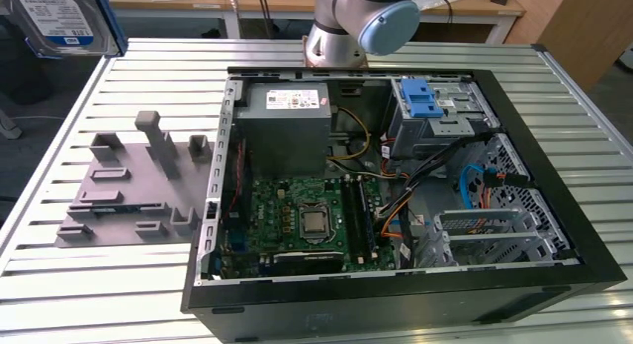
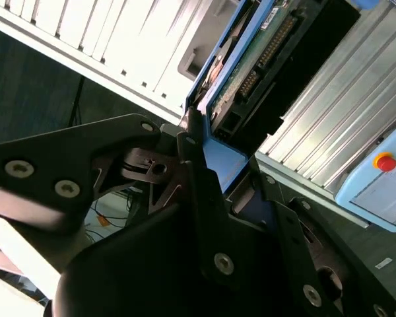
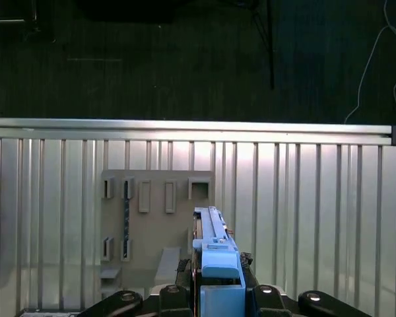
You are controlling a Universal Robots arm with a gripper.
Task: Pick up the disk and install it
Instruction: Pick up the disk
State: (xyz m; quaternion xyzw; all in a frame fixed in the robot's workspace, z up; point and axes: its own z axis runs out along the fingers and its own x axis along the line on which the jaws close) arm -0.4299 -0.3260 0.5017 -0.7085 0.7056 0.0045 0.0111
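The disk (image 1: 59,18), silver with a blue-and-white label and a blue frame, hangs high over the table's far corner at the exterior view's left. In the first wrist view the disk (image 3: 214,254) stands on edge above the grey fixture plate (image 3: 152,218), with my gripper (image 3: 213,267) shut on its blue end. In the second wrist view the disk (image 2: 251,63) shows its green circuit board, and the black fingers (image 2: 193,142) of the gripper (image 2: 218,162) clamp its blue frame.
An open computer case (image 1: 554,166) fills the middle of the slatted table (image 1: 118,285), holding a grey power supply box (image 1: 287,118) and a drive bay with a blue latch (image 1: 425,103). The grey fixture plate (image 1: 118,192) lies beside it. A pendant with a red button (image 2: 385,162) lies nearby.
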